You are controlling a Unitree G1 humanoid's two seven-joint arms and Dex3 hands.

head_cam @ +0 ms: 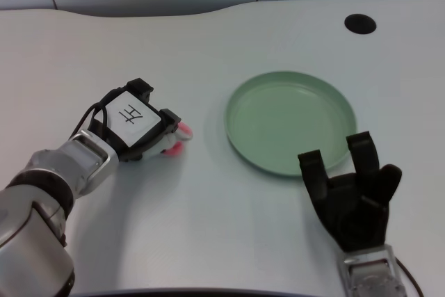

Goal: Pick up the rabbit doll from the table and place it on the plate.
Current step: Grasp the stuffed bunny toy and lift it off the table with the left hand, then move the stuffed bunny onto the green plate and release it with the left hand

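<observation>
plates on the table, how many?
1. The green plate lies right of centre, bare, with the right hand just in front of it. The left hand covers the pink rabbit doll to its left.

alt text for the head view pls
The robot's left hand covers a pink-and-white rabbit doll on the white table, left of an empty green plate. Whether it grips the doll cannot be told. The right hand waits near the plate.
</observation>
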